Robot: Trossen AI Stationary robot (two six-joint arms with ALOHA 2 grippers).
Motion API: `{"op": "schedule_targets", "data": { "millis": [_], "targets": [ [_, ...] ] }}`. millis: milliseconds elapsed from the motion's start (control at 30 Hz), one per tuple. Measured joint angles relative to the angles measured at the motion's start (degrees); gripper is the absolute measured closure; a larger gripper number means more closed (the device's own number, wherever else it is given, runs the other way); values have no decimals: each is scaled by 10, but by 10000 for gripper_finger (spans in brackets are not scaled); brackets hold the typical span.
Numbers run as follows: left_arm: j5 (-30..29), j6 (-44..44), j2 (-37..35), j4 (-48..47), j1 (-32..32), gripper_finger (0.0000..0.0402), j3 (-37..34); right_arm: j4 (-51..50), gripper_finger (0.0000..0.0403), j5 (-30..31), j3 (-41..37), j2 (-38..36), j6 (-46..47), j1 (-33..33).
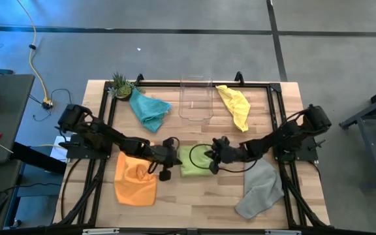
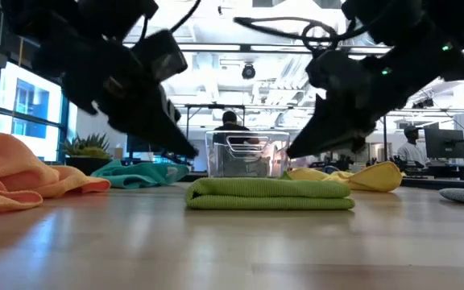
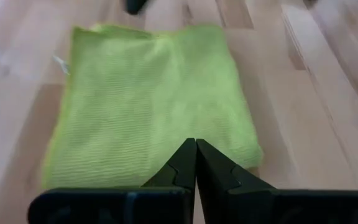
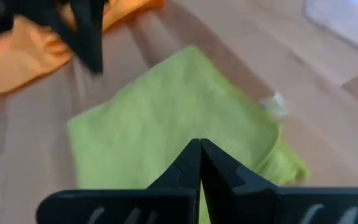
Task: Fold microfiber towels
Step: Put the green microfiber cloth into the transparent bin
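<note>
A wooden table (image 1: 194,196) seen from above, with five towels spread across it and two dark robot arms reaching in from either side toward the middle. The green towel (image 1: 191,161) lies at the centre, folded into a neat flat stack — the low view shows its layers squared up. The left gripper (image 3: 195,163) and right gripper (image 4: 199,163) hover just above it from opposite sides, each with its fingers pressed fully together and holding nothing, which suggests this fold is done. The other four lie loose and rumpled, likely waiting their turn: the orange towel (image 1: 136,179) near the left arm, the grey towel (image 1: 261,189) near the right, the teal towel (image 1: 150,109) and yellow towel (image 1: 235,106) at the far side, flanking a clear bin (image 1: 196,99) — probably where folded towels go.
</note>
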Motion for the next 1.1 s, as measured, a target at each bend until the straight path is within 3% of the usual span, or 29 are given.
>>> {"op": "schedule_targets", "data": {
  "millis": [233,400,667,933,1100],
  "targets": [
    [-5,-8,64,46,3,401,0,21,403,-38,0,31,-28,-44],
    [-8,-5,73,36,10,402,0,12,403,-72,0,60,-34,-70],
    [3,25,71,12,37,401,2,-16,402,-74,2,64,-28,-87],
    [10,46,4,-38,44,397,0,-11,402,-69,1,64,-38,-87],
    [33,63,-37,-83,9,366,0,-9,402,-67,1,64,-50,-87]
  ]
}}
